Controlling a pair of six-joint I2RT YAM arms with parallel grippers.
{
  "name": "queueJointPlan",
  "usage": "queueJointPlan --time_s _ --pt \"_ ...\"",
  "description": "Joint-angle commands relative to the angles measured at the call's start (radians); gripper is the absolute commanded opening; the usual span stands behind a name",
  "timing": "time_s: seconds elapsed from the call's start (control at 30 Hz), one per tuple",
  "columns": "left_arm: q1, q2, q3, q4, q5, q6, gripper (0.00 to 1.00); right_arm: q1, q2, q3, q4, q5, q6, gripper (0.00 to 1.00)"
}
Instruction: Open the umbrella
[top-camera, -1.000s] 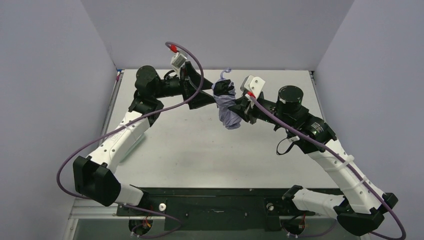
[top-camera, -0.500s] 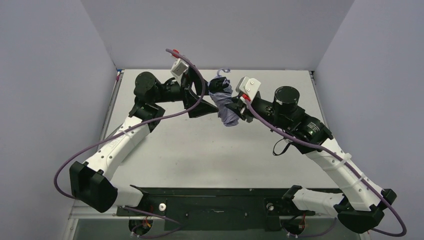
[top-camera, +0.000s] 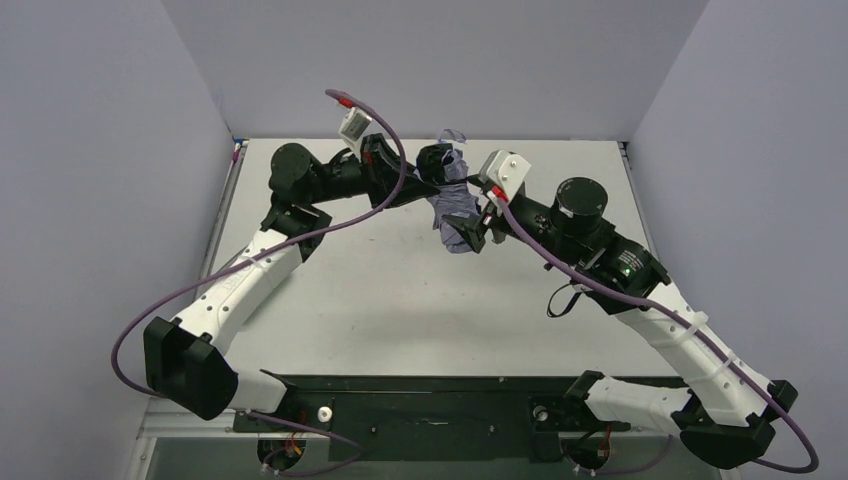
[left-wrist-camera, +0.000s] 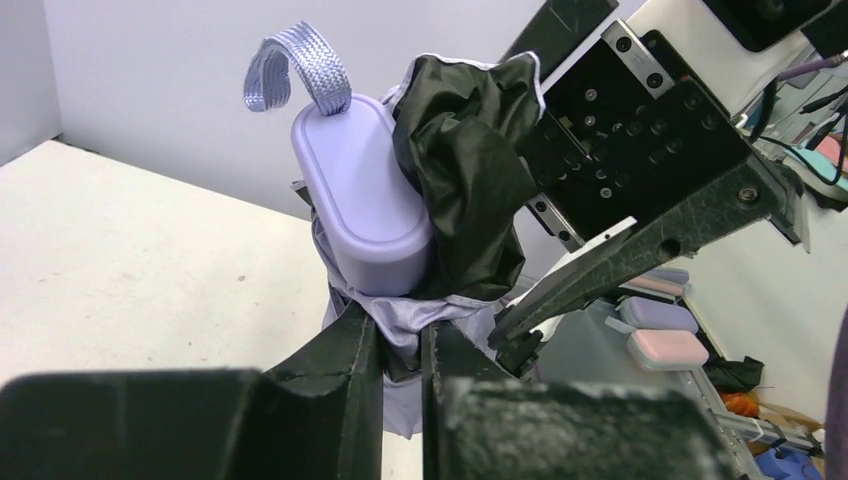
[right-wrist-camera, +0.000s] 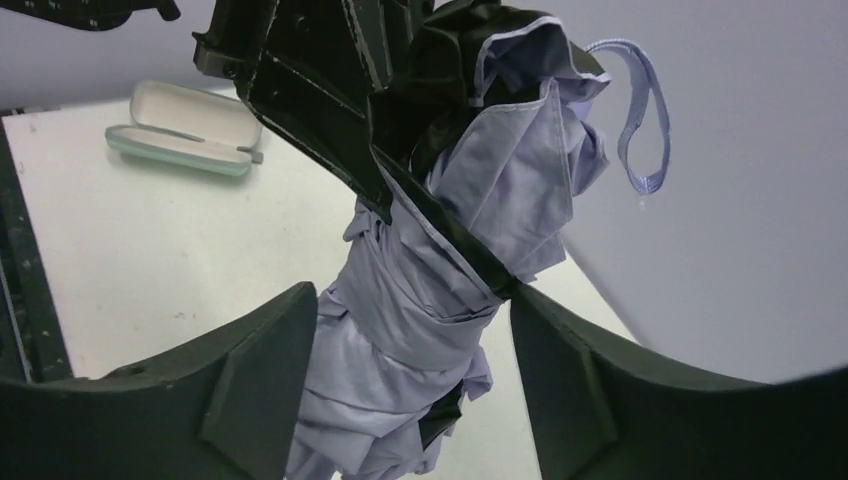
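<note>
i see the umbrella (top-camera: 452, 205) held up in the air above the far middle of the table (top-camera: 400, 310), between my two arms. it is folded, with pale lavender cloth bunched round the shaft and black lining spilling out near the top. it hangs tilted, with the handle (left-wrist-camera: 365, 190) uppermost and its woven loop (left-wrist-camera: 298, 62) curling above it.

the left gripper (left-wrist-camera: 402, 352) is pinched closed on the cloth just beneath the handle. its two fingers (left-wrist-camera: 350, 365) almost meet, with a fold of lavender fabric squeezed between them.

the right gripper (right-wrist-camera: 412, 298) sits lower down the bundle with its jaws parted, one finger on each side of the folded cloth. i cannot tell whether either finger presses on it.

from the right wrist camera, one black finger of the left gripper crosses the umbrella at a slant. behind it, a pale oblong case (right-wrist-camera: 185, 128) lies flat on the table, well apart from the umbrella.
</note>
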Motion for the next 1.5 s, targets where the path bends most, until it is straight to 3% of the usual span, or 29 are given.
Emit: queueJointPlan --time_s 0.0,0.23,0.47,0.63,0.7,0.8,0.83,0.87,0.9,0.93,0.97,1.1,1.23,1.47 --pt "0.003 -0.021 0.046 0.130 0.007 -0.043 0.00 -0.027 -0.023 0.019 0.035 0.004 0.103 0.74" --pt "0.001 -0.029 0.056 0.196 0.038 -0.060 0.00 -0.162 0.012 0.028 0.008 -0.129 0.270 0.80" --pt "-0.011 -0.012 0.093 0.217 0.042 -0.060 0.00 -0.176 0.080 0.051 0.131 -0.419 0.407 0.80" --pt "-0.026 -0.010 0.113 0.217 0.041 -0.057 0.00 -0.168 0.114 0.060 0.156 -0.469 0.419 0.79" --pt "-0.031 -0.015 0.120 0.210 0.042 -0.054 0.00 -0.168 0.125 0.057 0.163 -0.473 0.413 0.75" --pt "-0.032 -0.025 0.125 0.180 0.041 -0.037 0.00 -0.172 0.129 0.047 0.171 -0.462 0.392 0.50" --pt "-0.028 -0.033 0.124 0.169 0.035 -0.032 0.02 -0.174 0.125 0.042 0.167 -0.457 0.365 0.44" --pt "-0.022 -0.037 0.125 0.135 0.032 -0.025 0.19 -0.181 0.120 0.039 0.151 -0.439 0.344 0.32" --pt "-0.006 -0.045 0.127 0.118 0.026 -0.023 0.29 -0.185 0.108 0.028 0.132 -0.405 0.306 0.17" --pt "0.020 -0.049 0.129 0.083 0.021 -0.016 0.47 -0.194 0.097 0.006 0.127 -0.383 0.252 0.07" --pt "0.033 -0.057 0.134 0.062 0.019 -0.014 0.59 -0.198 0.071 -0.007 0.125 -0.342 0.226 0.00" --pt "0.131 -0.061 0.174 -0.051 0.048 0.051 0.82 -0.205 0.008 -0.064 0.080 -0.235 0.030 0.00" --pt "0.183 -0.033 0.289 -0.268 0.076 0.216 0.86 -0.196 -0.036 -0.111 0.073 -0.123 -0.118 0.00" --pt "0.055 -0.016 0.359 -0.458 -0.005 0.403 0.78 -0.117 -0.073 -0.163 0.065 0.012 -0.307 0.00"
